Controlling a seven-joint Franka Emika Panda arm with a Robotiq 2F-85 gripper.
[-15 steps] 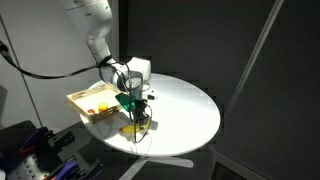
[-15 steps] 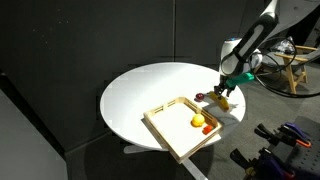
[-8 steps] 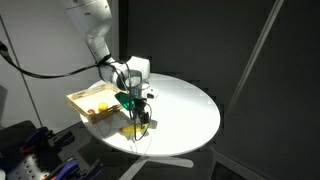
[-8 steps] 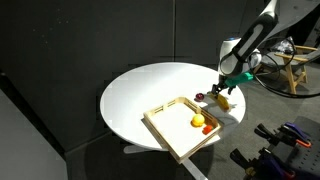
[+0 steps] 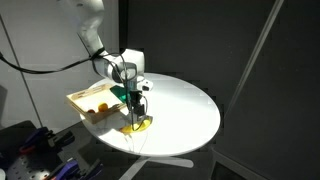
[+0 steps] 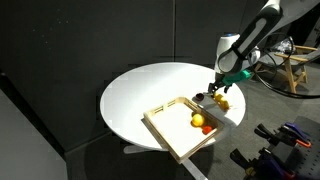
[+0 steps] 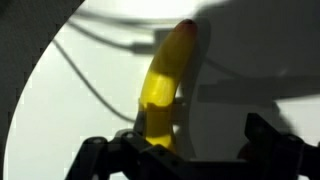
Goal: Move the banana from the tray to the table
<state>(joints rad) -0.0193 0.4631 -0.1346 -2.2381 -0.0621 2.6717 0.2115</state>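
Observation:
The banana (image 5: 141, 125) (image 6: 221, 102), small, yellow and curved, lies on the white round table (image 5: 185, 105) (image 6: 150, 90), just outside the light wooden tray (image 5: 92, 103) (image 6: 172, 133). My gripper (image 5: 135, 101) (image 6: 218, 88) hangs just above the banana, open and holding nothing. In the wrist view the banana (image 7: 166, 82) lies on the white tabletop below the gripper (image 7: 195, 138), close to one dark finger (image 7: 132, 140) and well apart from the other.
A rounder orange-yellow item (image 6: 198, 121) and a red one (image 6: 208, 129) lie in the tray. A small dark red object (image 6: 200, 97) sits on the table between tray and banana. The banana lies close to the table's edge.
The gripper has opened and risen a little off the banana, which now lies free on the table.

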